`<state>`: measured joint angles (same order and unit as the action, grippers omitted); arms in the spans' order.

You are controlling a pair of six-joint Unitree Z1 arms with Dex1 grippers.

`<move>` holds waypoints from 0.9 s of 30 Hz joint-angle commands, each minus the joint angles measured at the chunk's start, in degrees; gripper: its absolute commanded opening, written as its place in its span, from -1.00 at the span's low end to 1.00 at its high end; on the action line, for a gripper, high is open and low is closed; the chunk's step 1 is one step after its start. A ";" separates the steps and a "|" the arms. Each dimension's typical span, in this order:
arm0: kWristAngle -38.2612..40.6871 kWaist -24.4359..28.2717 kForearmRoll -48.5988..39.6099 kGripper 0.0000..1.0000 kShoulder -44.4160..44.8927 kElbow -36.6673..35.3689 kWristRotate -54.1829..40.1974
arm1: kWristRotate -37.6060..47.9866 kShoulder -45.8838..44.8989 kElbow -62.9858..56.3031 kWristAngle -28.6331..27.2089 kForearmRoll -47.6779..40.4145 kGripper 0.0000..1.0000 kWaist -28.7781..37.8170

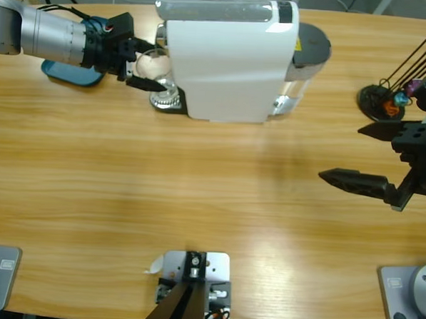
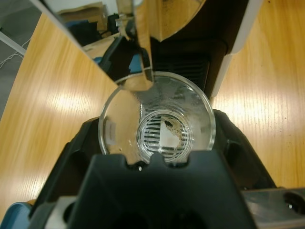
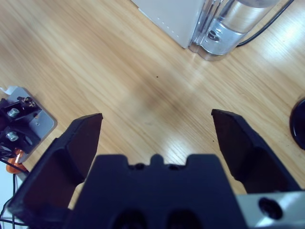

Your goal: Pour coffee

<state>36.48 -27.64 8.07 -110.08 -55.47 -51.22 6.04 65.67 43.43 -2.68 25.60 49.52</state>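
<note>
My left pincer (image 1: 143, 69) grips the glass tumbler (image 2: 157, 121) at the coffee machine (image 1: 229, 57). My right pincer (image 3: 155, 138) gapes wide — nothing between its jaws — over the desk (image 1: 197, 187).

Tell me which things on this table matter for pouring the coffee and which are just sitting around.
In use: glass tumbler, held by the left gripper; white coffee machine.
Lying about: blue dish; black capsule stand; idle right gripper.

The glass (image 1: 161, 92) is over the drip tray at the coffee machine's (image 1: 225, 56) left end; the capsule stand (image 1: 384, 100) is far right.
</note>
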 commanded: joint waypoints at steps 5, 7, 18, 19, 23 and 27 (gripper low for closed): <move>0.99 -1.36 0.63 -1.00 -4.09 -1.34 2.06 | 0.73 1.61 -1.71 -0.64 -0.89 1.00 -0.65; 0.87 -1.36 0.63 0.73 -4.41 -1.71 2.57 | 0.82 1.74 -1.94 -0.55 -1.17 1.00 -0.65; 1.14 -1.29 0.56 1.00 -2.90 -0.41 4.97 | 1.35 1.74 -2.10 -0.48 -1.28 1.00 -0.65; 1.14 -1.17 0.56 1.00 -2.18 0.01 5.04 | 1.42 1.74 -2.22 -0.38 -1.35 1.00 -0.65; 1.08 -0.43 0.54 1.00 1.51 1.79 5.61 | 1.79 1.51 -2.73 -0.34 -1.35 1.00 -0.65; 0.91 0.94 0.54 1.00 4.06 3.65 5.92 | 2.40 1.58 -2.52 -0.57 -1.17 1.00 -0.65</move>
<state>36.57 -28.37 8.08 -110.01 -55.76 -46.28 7.02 65.95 42.72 -2.72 24.78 49.42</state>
